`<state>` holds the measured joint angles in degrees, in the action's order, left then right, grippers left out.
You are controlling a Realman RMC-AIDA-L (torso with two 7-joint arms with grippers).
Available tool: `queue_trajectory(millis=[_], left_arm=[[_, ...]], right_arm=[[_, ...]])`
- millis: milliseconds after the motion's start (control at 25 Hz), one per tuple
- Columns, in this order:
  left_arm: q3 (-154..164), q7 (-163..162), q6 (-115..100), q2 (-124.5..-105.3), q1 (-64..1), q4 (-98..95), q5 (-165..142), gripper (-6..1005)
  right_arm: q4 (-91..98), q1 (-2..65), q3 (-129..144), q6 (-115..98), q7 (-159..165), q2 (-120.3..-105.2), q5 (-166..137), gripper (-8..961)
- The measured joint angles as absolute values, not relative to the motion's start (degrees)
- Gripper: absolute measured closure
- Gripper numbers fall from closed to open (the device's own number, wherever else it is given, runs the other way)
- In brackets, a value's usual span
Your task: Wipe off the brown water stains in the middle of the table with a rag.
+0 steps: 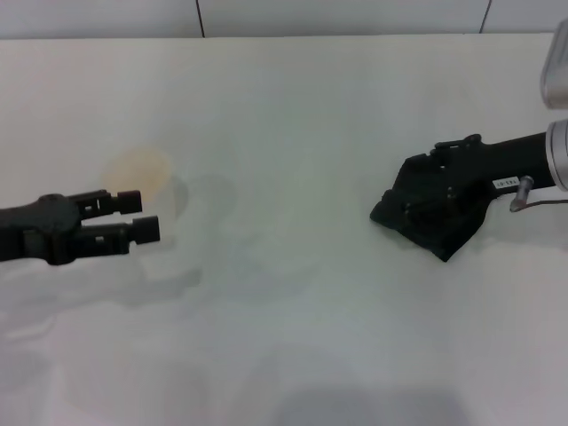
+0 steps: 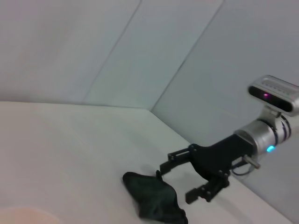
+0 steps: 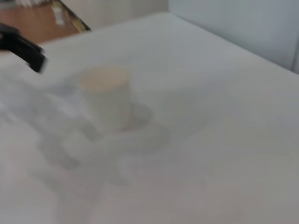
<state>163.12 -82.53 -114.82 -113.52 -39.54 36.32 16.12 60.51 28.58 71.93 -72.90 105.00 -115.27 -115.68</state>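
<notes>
Table: the broad white tabletop (image 1: 293, 106) fills the head view, smooth and plain. Across its middle I see only faint greyish shadow marks.
Brown water stains: no orange-brown puddle shows in any view. Judged from that, the middle looks already wiped clean, or the stain is too faint to make out.
Step in hand: my reading is the close of the wipe or the setting-down of the cloth, since the rag lies out at the robot's right side, well apart from the middle.
Next move calls for: if any trace is left, a firm grip on the cloth and a flat drag across the middle, keeping clear of the cup; if not, lifting the right arm away.
Right gripper: the right gripper (image 2: 194, 179) hangs over the rag with its fingers spread wide, released, nothing clamped between them.
Left gripper: the left gripper (image 1: 138, 216) is moving well above the table at the robot's left, fingers apart, holding nothing, just beside the cup.
Rag: the rag (image 1: 426, 222) is dark, nearly black, bunched in soft folds, lying on the table under the right gripper.
Paper cup: a white paper cup (image 3: 105, 98) stands upright, a faint orange tint inside.
</notes>
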Motion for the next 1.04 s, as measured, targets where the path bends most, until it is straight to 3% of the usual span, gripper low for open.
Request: queue_trajectory(millis=[360,1040], left_arm=[[163.13,-79.8,-115.03,-114.18,-37.53,35.15,15.55,119],[163.13,-80.42,-114.07,-113.47,-36.09,35.16,16.02,119]], right_arm=[[60.24,27.04,71.46,-69.72,100.97,-115.1,-118.86,93],[60.03,26.27,70.66,-71.3,100.38,-115.07,-118.48,94]])
